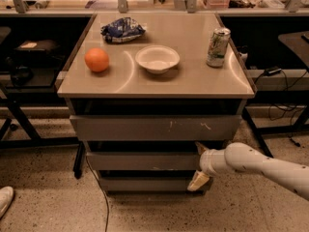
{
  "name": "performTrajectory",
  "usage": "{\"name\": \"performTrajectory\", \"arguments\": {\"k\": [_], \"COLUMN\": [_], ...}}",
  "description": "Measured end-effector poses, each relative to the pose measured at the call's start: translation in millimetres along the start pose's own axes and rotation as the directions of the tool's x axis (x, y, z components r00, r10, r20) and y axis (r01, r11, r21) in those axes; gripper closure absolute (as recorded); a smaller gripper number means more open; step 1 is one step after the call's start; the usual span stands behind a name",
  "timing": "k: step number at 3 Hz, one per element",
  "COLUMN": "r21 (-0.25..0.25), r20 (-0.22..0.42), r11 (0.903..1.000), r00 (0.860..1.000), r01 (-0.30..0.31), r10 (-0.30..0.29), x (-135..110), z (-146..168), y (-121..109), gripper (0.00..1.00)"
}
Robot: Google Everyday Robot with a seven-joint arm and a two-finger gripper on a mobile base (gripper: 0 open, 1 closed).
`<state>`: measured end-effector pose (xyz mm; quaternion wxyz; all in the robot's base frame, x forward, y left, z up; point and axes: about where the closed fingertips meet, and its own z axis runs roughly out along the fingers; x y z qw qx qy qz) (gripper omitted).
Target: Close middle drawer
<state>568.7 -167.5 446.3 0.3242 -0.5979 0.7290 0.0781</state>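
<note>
The middle drawer (pixel 145 161) is the plain grey front in the middle of the cabinet, below the scratched top drawer (pixel 154 127). It stands slightly out, with a dark gap above it. My gripper (pixel 199 165) is at the right end of this drawer front, coming in from the right on a white arm (pixel 260 166). It looks open, with one pale finger (pixel 201 149) above the front's edge and the other (pixel 197 181) below it. The contact itself is hidden behind the wrist.
The cabinet top (pixel 193 76) carries an orange (pixel 97 60), a white bowl (pixel 157 59), a blue chip bag (pixel 122 30) and a soda can (pixel 217 47). The bottom drawer (pixel 145 183) sits below. A black cable (pixel 99 197) runs down the floor at left. A white shoe (pixel 5 199) is at far left.
</note>
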Motion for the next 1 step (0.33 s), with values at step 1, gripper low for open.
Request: {"name": "performTrajectory", "arguments": {"k": [1], "r21": [0.000], "r20": [0.000], "r11": [1.0000], "r00": [1.000], "r01": [0.000], "r10": [0.000], "x": [0.0], "z": [0.0], "y": [0.0], "gripper": [0.00]}}
